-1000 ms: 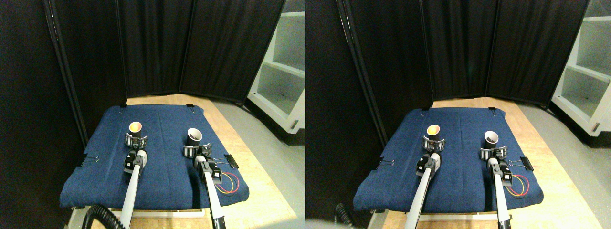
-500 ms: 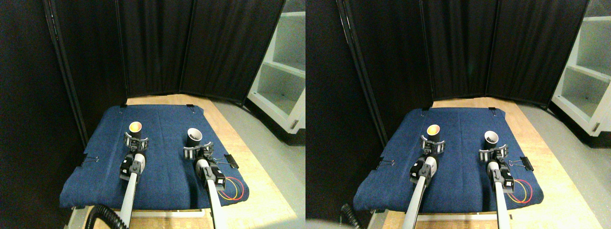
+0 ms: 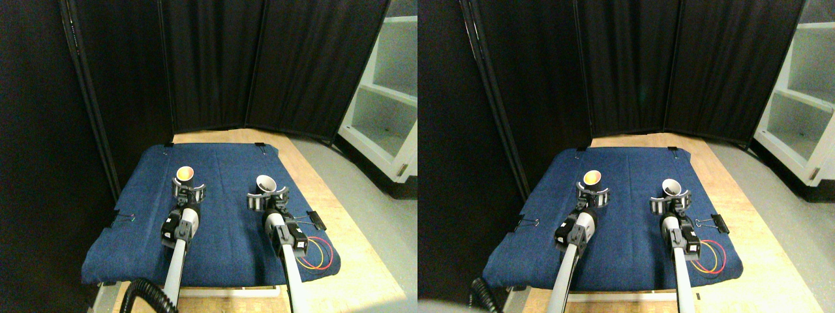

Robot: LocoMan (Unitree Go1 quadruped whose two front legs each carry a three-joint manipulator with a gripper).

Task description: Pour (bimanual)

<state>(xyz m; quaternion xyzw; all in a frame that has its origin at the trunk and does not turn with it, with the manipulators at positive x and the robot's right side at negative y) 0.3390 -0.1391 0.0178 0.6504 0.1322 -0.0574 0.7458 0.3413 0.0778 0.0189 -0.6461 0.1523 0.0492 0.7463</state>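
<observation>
Two grippers, left point(image 3: 188, 192) and right point(image 3: 267, 199), each ring a cup (grip itself unreadable): orange-filled cup point(image 3: 184, 175), empty cup point(image 3: 265, 184)

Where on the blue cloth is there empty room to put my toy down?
The far strip of the blue cloth mat, behind the black cup with orange inside and the black cup with white inside, is bare. So is the lane between the cups. The near-right corner is crowded by the red and yellow wires.

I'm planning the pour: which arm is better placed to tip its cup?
Left, probably: the left hand is at the dark cup with orange contents, while the right hand is at the dark white-lined cup, which looks empty.
</observation>
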